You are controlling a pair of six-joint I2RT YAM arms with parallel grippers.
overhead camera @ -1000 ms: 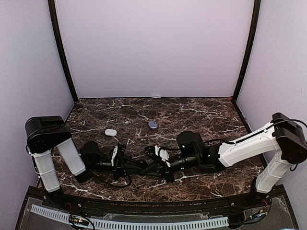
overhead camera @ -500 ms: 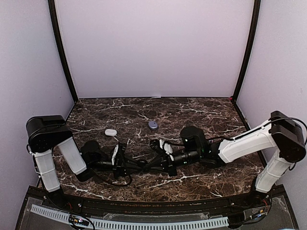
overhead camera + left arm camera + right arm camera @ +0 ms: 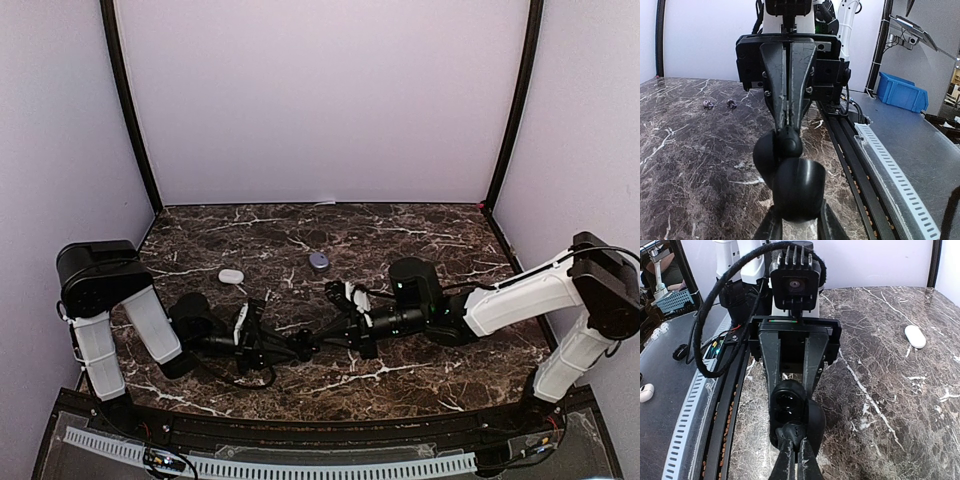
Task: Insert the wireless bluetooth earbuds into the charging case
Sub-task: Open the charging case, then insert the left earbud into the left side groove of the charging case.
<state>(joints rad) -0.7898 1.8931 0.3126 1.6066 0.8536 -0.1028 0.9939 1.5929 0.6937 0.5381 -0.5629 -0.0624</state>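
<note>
My left gripper (image 3: 297, 348) is shut on an open black charging case (image 3: 303, 344), holding it by its sides just above the table. In the left wrist view the case (image 3: 796, 186) fills the space between my fingers (image 3: 769, 228). My right gripper (image 3: 314, 339) faces it and is shut on a black earbud (image 3: 796, 429), which it presses at the case's wells (image 3: 788, 401). The bud also shows in the left wrist view (image 3: 789, 141), at the tip of the right gripper's closed fingers (image 3: 788, 85). Whether the bud is seated is hidden.
A white case (image 3: 231, 275) and a blue-grey case (image 3: 318, 260) lie closed on the marble farther back; the white one shows in the right wrist view (image 3: 915, 336). Two tiny dark buds (image 3: 707, 104) lie on the table. The front rail (image 3: 300, 462) runs close in front of the grippers.
The right arm's wrist and elbow have shifted right and back, while its fingertips stay at the case. The left arm has hardly moved.
</note>
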